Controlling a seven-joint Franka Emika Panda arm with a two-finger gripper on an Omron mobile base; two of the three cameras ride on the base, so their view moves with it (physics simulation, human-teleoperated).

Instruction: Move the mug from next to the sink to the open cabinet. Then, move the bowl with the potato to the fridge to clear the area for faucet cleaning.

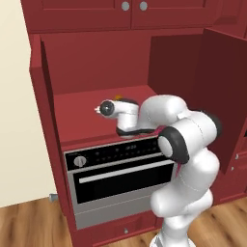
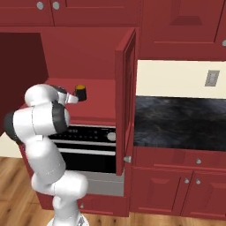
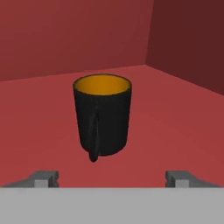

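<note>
Dark red, smooth wooden walls enclose the deep recess of the open cabinet point(image 1: 96, 62), whose flat floor carries a small black cylindrical mug with an orange-yellow inside point(image 3: 102, 114), upright just ahead of the end effector point(image 3: 112, 178) and centred between its tips, handle facing it. The end effector is spread wide, touching nothing. From the left base camera the white wrist hides nearly all of the mug.

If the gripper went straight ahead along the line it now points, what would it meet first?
Most likely the mug, standing upright on the floor of the open cabinet, dead ahead of the open gripper with its handle facing it. The gap between them is hard to judge.
</note>
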